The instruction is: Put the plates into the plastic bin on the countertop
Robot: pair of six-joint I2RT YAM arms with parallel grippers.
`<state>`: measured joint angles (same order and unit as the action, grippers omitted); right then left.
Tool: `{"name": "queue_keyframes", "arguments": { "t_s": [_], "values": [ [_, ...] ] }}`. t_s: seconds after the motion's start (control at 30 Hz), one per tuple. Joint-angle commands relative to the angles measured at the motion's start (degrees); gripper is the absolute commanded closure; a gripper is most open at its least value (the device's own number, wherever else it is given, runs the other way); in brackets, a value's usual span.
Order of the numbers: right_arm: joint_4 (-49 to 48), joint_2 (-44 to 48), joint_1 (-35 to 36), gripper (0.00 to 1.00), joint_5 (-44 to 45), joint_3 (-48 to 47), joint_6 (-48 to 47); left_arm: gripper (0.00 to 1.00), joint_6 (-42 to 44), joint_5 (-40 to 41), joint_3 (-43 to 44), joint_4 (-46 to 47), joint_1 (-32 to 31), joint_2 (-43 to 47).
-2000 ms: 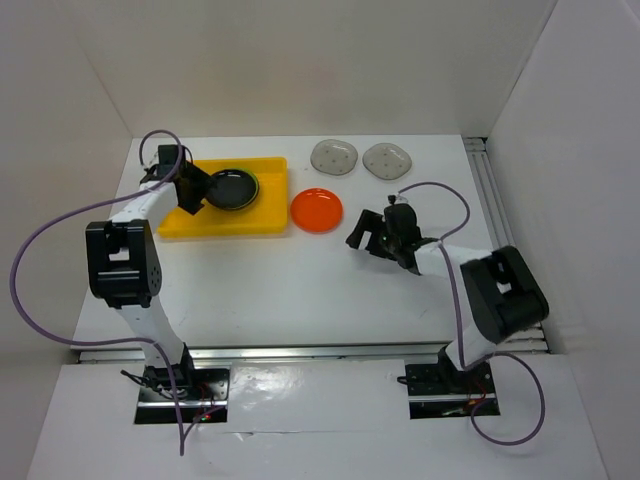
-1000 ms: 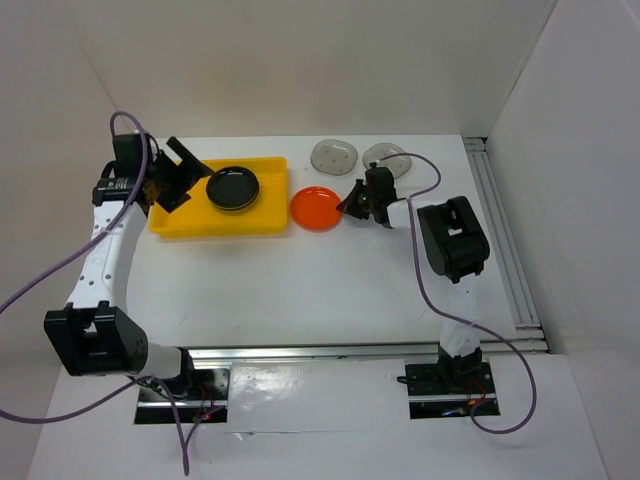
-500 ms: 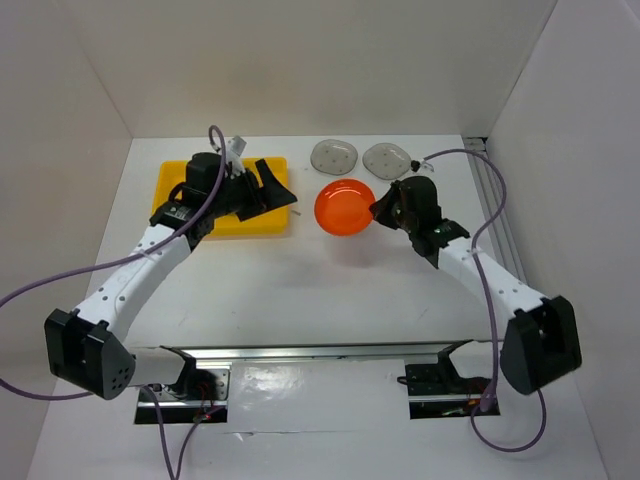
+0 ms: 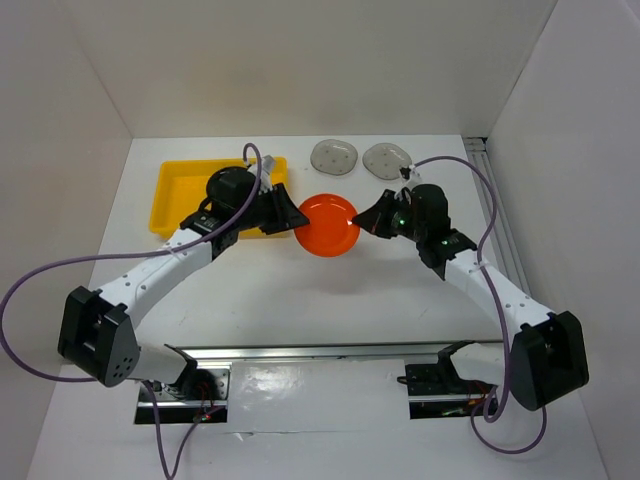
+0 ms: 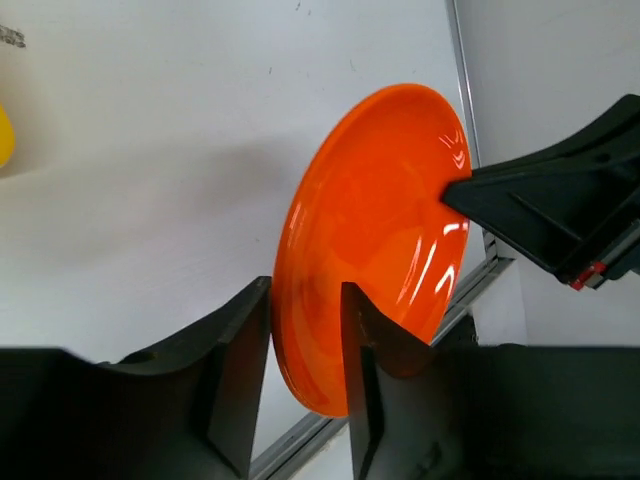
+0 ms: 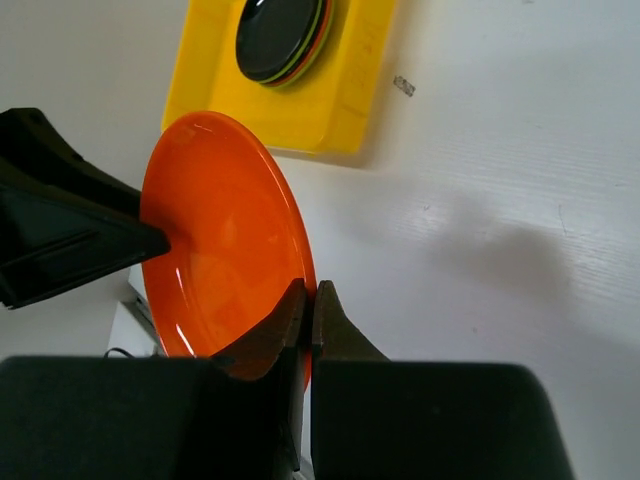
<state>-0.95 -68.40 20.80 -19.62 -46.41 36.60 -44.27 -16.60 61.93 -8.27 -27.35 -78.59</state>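
1. Done: a stack of plates (image 6: 280, 35) sits in the yellow bin (image 4: 175, 195), black on top; count unclear.
2. Left: orange plate (image 4: 327, 225) is airborne, bin at its 10 o'clock. Left grey plate (image 4: 334, 156) and right grey plate (image 4: 388, 159) sit on the countertop (image 4: 300, 290) at its 12–1 o'clock.
3. Right gripper (image 6: 308, 290) is clamped on the plate's 3 o'clock rim.
4. Left gripper (image 5: 305, 300) reaches in from 9 o'clock, fingers astride the opposite rim; can't tell if clamped.

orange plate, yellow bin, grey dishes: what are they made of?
orange plate: glossy, sharp highlights; glazed ceramic or hard plastic, can't tell. yellow bin: plastic-looking, uniform colour, soft sheen, moulded rim. grey dishes: speckled, duller; stoneware or melamine look, too small to say.
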Motion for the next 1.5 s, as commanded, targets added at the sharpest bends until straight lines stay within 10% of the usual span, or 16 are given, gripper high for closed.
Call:
{"name": "queue_keyframes", "arguments": {
  "t_s": [0.0,0.17,0.27,0.47,0.7,1.07,1.27,1.47],
  "values": [
    [-5.73,1.77,-0.23,0.99,-3.76,-0.08,0.84,0.57,-0.73,1.3,0.73,4.24,-0.42,-1.21],
    [-4.33,1.78,-0.75,0.84,-2.63,-0.7,-0.39,1.0,-0.2,2.79,2.57,2.83,-0.42,-2.44],
    [-2.22,1.78,-0.76,0.0,1.23,-0.09,-0.39,1.0,-1.51,8.59,5.21,-0.33,1.85,-2.45],
    [-1.33,2.92,-1.29,0.0,8.54,7.38,-0.48,1.0,-7.22,22.3,8.82,-2.91,17.03,-1.92],
    [-7.14,3.44,-0.67,0.0,5.99,16.52,1.11,1.0,-3.64,15.55,9.96,8.89,30.06,-11.93],
    [-8.54,5.82,0.56,0.0,8.54,18.9,-0.65,1.0,-1.43,12.91,17.96,9.42,34.74,-27.4],
    [-8.54,4.51,0.56,0.0,10.73,17.23,-0.65,0.19,-0.82,14.05,22.09,4.24,34.21,-29.78],
    [-6.7,-2.15,-2.85,0.0,16.27,12.84,1.19,0.0,-2.22,12.04,26.56,-2.08,34.21,-25.74]
  ]
}}
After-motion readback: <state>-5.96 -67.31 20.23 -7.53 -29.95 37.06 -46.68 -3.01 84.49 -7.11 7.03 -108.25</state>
